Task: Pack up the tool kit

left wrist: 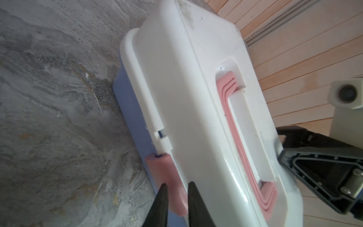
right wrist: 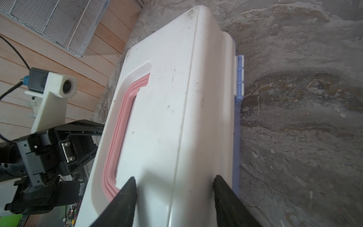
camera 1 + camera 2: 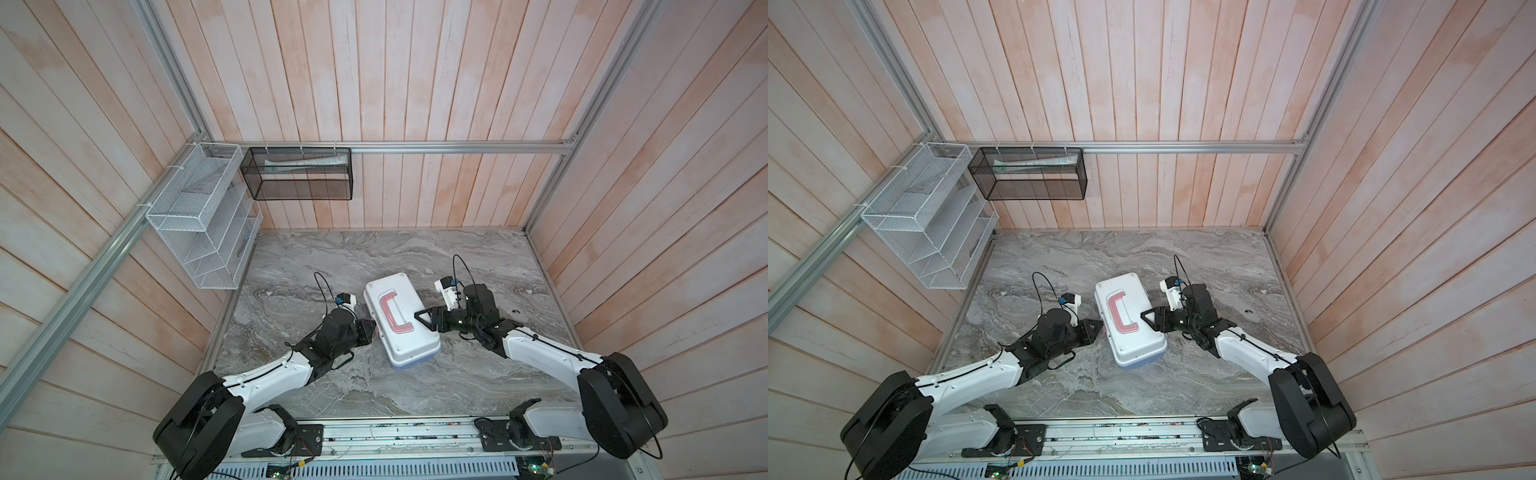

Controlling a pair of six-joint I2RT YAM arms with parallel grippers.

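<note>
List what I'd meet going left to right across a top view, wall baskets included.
white mesh basket → black mesh basket → left gripper, at the kit's left edge → tool kit → right gripper, over the kit's right edge.

Pale, pink-washed wooden planks (image 3: 415,75) wall the booth in on three sides in both top views, upright at the back and slanting along the flanks. An aluminium rail (image 3: 457,147) crosses the back wall, and more rails climb the corners. Over at the left end of that rail hangs a black mesh basket (image 3: 299,185) with a pale flat packet (image 3: 303,163) inside. Just beside it, on the side wall, there's a white wire basket (image 3: 195,203) with tiered shelves. Down below lies the grey marbled tabletop (image 3: 374,257), evenly lit, its shadows soft.
</note>
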